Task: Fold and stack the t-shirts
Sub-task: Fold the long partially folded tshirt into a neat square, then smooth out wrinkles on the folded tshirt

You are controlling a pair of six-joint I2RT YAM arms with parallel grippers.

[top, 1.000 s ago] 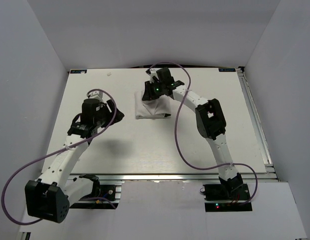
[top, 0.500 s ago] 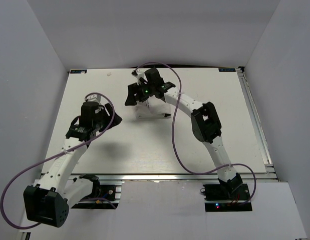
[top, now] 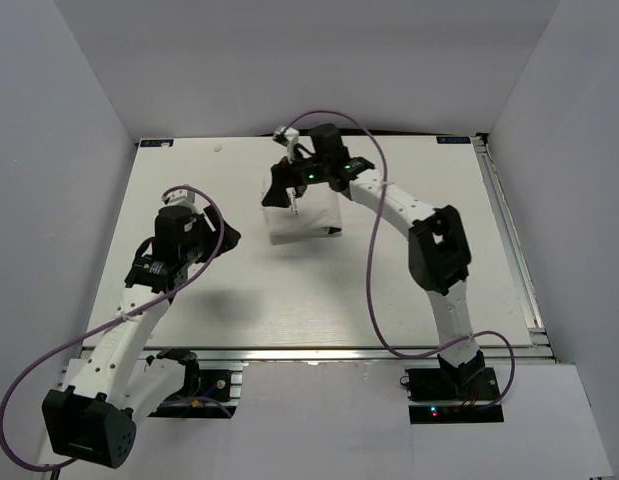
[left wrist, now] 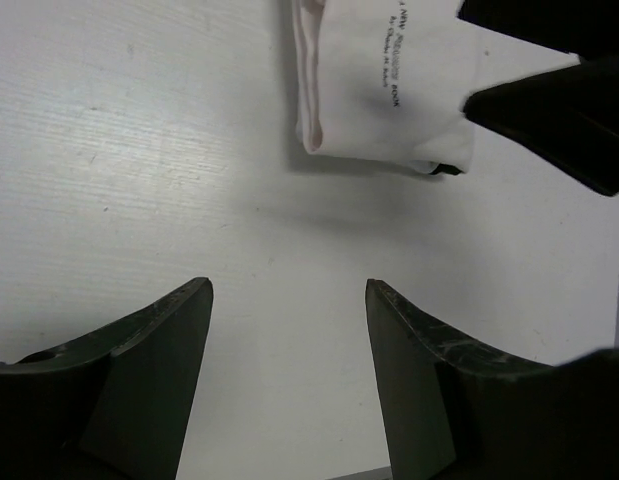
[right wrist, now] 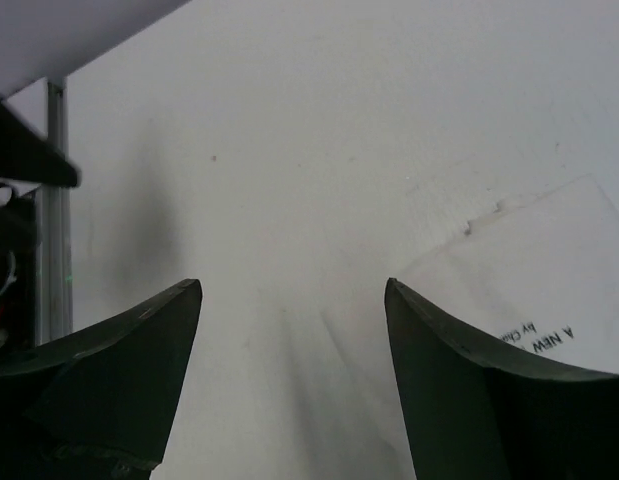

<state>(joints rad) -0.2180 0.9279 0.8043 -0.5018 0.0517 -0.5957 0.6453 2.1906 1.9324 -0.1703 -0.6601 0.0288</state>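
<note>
T-shirt (left wrist: pixel 384 90): one, white, folded into a rectangle, flat on the white tabletop (top: pixel 289 290). Small black print on it reads "A NEW" in the right wrist view, with a line under it starting "by"; the rest is too small to read. A dark bit of cloth peeks from one corner. The two right fingers (right wrist: pixel 109 360) stand wide apart above the t-shirt's edge, holding nothing; they do not touch the cloth. The two left fingers (left wrist: pixel 149 370), also wide apart and empty, hover near the t-shirt, clear of it.
</note>
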